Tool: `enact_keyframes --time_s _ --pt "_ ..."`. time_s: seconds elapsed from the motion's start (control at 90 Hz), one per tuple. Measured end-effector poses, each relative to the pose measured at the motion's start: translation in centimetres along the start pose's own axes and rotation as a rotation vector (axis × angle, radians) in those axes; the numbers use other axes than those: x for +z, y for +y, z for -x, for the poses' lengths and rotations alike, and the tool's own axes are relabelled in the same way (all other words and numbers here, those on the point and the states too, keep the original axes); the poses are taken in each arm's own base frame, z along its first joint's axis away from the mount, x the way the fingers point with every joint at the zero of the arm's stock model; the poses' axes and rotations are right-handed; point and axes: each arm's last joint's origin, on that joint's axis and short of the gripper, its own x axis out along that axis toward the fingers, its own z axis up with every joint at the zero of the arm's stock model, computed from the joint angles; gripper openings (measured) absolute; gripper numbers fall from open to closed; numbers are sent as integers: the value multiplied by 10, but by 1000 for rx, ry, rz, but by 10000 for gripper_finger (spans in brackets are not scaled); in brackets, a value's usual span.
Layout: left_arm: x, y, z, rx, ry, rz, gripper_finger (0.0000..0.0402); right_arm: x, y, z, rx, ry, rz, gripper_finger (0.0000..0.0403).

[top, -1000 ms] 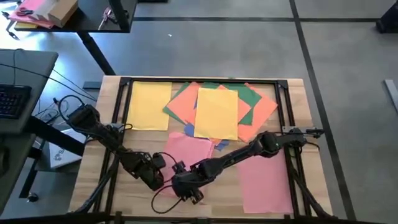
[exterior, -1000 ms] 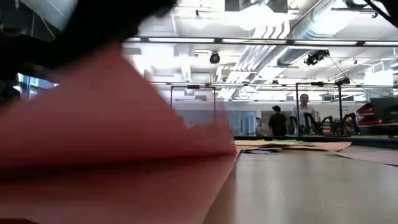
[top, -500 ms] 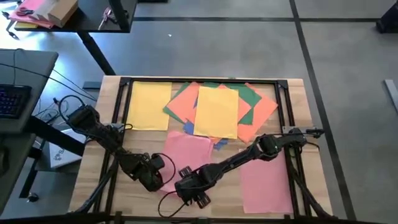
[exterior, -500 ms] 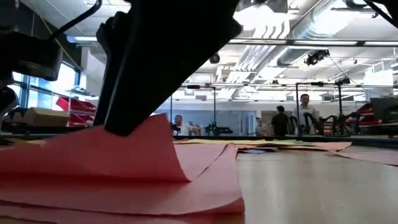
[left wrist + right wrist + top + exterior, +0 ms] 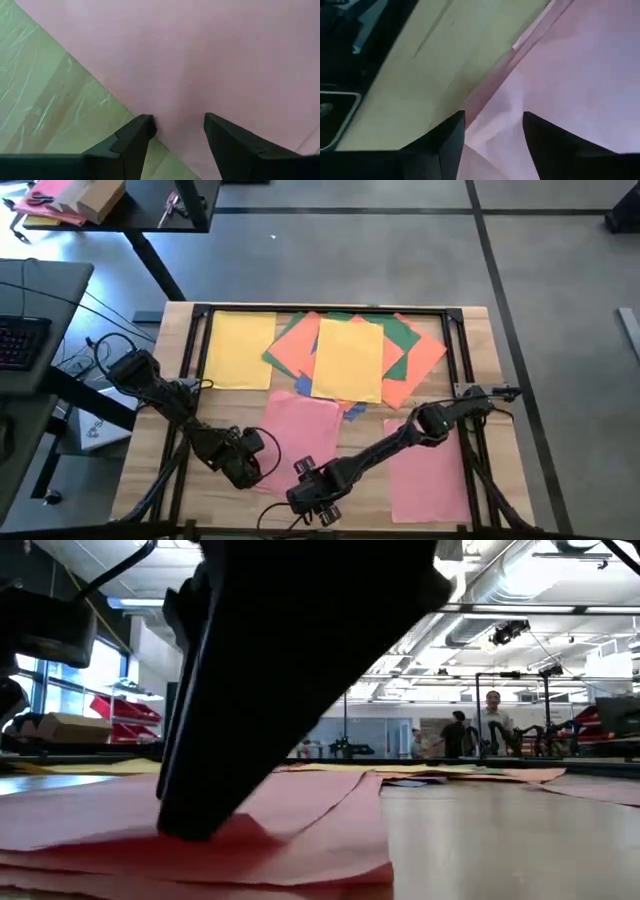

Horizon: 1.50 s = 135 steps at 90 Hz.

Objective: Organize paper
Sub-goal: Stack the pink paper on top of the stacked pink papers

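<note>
Lower centre of the high view: both tools, the left tool (image 5: 243, 467) and right tool (image 5: 312, 498), parted and gripping nothing, press the thin pink paper sheets (image 5: 300, 430) on the wooden surface (image 5: 180, 490); dragging could crease their corner.

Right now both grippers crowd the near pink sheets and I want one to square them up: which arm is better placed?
Probably the right. Its gripper is open over the pink sheets' staggered edges, in the right wrist view. The left gripper, also open, sits at one edge, half over bare table.
</note>
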Motion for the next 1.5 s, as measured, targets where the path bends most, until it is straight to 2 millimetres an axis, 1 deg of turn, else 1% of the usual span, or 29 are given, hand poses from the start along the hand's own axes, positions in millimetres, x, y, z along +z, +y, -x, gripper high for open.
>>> enact_keyframes --time_s 0.122,0.311,0.367,0.433,0.522,0.6,0.722,0.789,0.933,1.022,1.233,1.422,1.5 --pt "0 0 0 2 -8 -1 179 0 1 0 -41 -1 -72 159" --pt "0 0 0 3 -13 -2 179 -3 -5 0 -144 22 -175 146" --pt "0 0 0 4 -17 -2 179 -3 -4 3 -150 29 -194 141" --pt "0 0 0 5 -21 -2 179 2 -4 8 -130 8 -200 136" --pt "0 0 0 7 -28 -2 179 11 4 19 -91 -57 -186 134" --pt "0 0 0 7 -29 -3 179 12 17 20 -74 -67 -151 134" --pt "0 0 0 7 -33 -2 179 4 35 7 -61 0 -74 134" --pt "0 0 0 8 -34 -2 179 2 39 1 -76 20 -63 134" --pt "1 0 0 7 -37 1 179 1 33 -1 -174 22 -89 134" --pt "1 0 0 8 -43 7 179 1 27 -1 -172 23 -135 134" --pt "0 -1 1 5 -53 4 179 0 18 -3 -163 30 -153 133" --pt "-1 -1 1 5 -63 11 179 -2 15 -3 -170 56 -145 133" --pt "-2 -2 1 5 -66 10 179 -2 14 -3 -204 54 -123 133"
